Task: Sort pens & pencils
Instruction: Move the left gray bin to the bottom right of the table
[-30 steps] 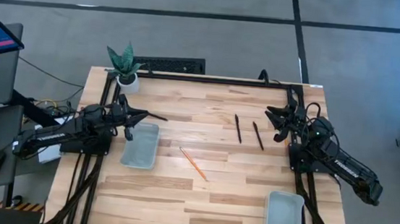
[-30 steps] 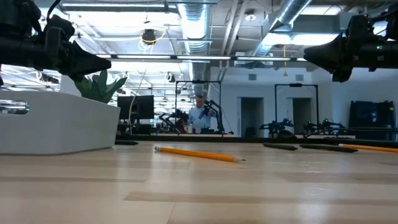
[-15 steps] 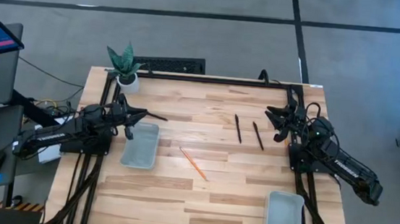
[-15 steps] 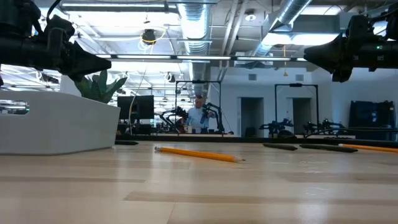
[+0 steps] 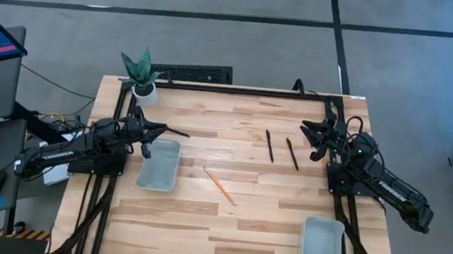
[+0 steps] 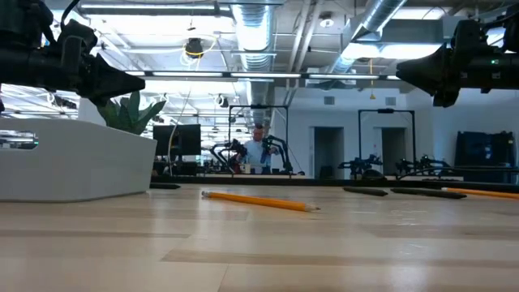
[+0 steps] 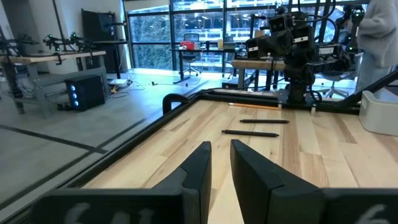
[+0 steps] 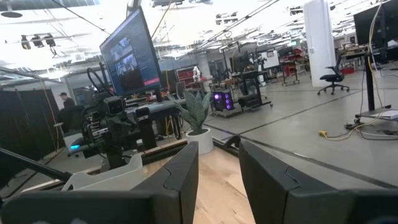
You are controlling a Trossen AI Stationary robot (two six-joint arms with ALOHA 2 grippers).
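Your left gripper [image 5: 159, 129] hung over the grey plastic tray [image 5: 159, 165], fingers narrowly apart, right gripper [image 5: 308, 134] beside two black stick pens [image 5: 280, 149], fingers apart, thin orange pencil [image 5: 218, 185] lay mid-table.

A robotics lab is showing here: exposed ceiling ducts [image 6: 251, 32] are running overhead, more robot arms [image 6: 422, 166] are standing on far benches, and monitors [image 8: 127, 56] are glowing nearby.

Grey concrete floor [image 5: 242, 38], ceiling ducts [image 6: 251, 32] (strip-lit), glass partitions [image 7: 205, 31].
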